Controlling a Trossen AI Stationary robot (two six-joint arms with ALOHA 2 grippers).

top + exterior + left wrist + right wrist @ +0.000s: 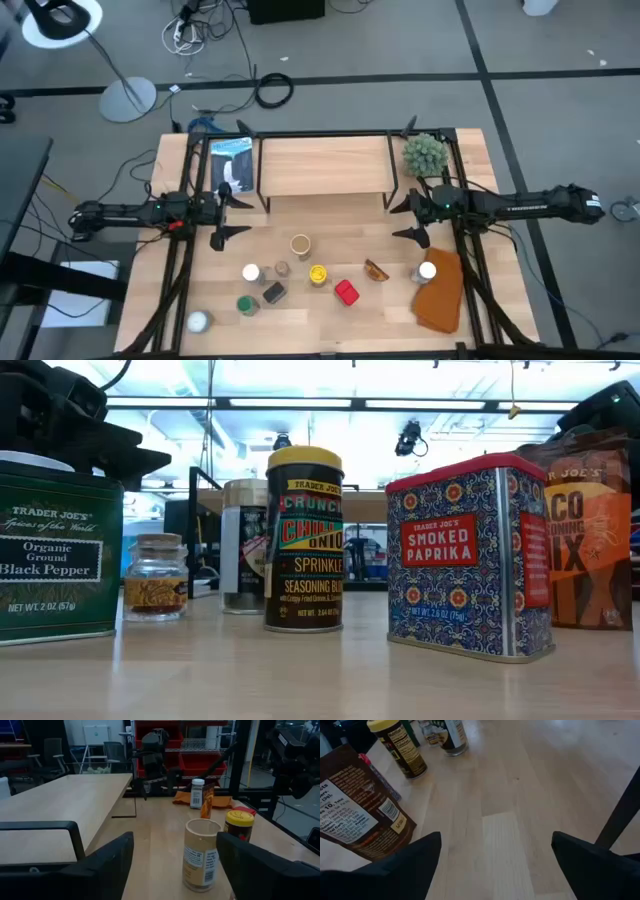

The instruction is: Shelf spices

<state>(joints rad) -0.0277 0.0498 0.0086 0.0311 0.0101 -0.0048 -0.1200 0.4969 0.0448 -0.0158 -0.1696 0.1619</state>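
The shelf, a pale plank on thin black legs, stands at the far middle of the table with nothing on it. The spices stand on the table in front of it: a tan jar, a yellow-lidded jar, a red tin, a green tin, a brown packet and others. My left gripper hangs open by the shelf's left front corner, pointing at the tan jar from short of it. My right gripper hangs open by the right front corner, above bare table beside the brown packet.
An orange-brown cloth lies at the near right with a white-lidded jar at its far end. A green fuzzy plant sits at the shelf's right end. A blue-and-white pack lies at its left. Black frame rails run along both table sides.
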